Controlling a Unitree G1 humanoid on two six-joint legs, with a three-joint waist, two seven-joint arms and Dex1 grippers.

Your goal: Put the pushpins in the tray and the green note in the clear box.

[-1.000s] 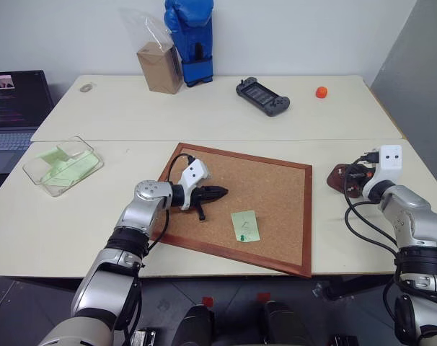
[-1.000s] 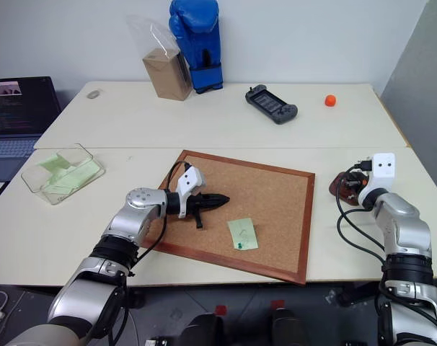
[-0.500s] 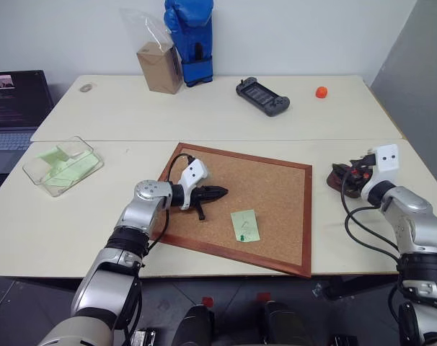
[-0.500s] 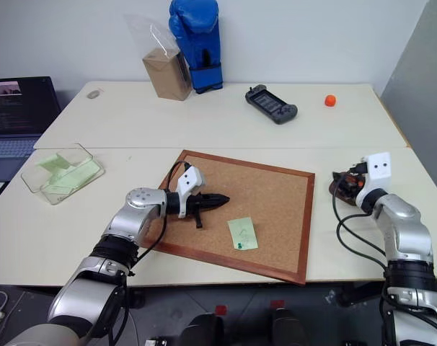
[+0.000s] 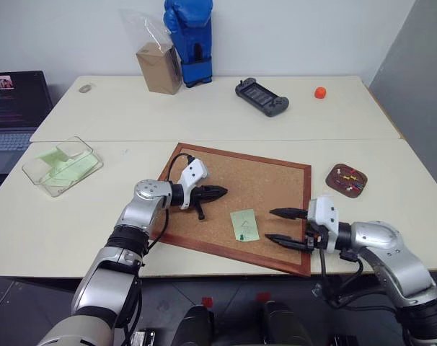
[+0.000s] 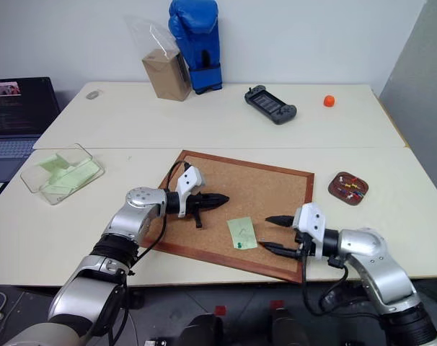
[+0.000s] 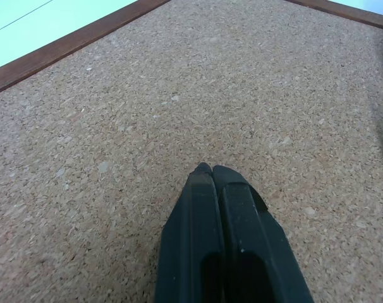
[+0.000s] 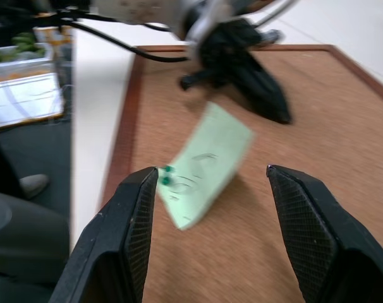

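Two pale tables (image 5: 226, 108) against a white wall, cork board (image 5: 269, 184) in front

Green note (image 5: 245, 225) pinned to the board by a green pushpin (image 5: 242, 237); clear box (image 5: 63, 166) far left; tray (image 5: 347, 179) of pushpins right; left gripper (image 5: 222, 192) clenched empty on cork; right gripper (image 5: 274, 225) spread, beside the note.

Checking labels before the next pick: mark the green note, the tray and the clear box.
green note (image 5: 245, 225), left eye view, middle of the paper.
tray (image 5: 347, 189), left eye view, near rim of the brown dish.
clear box (image 5: 38, 170), left eye view, left wall.
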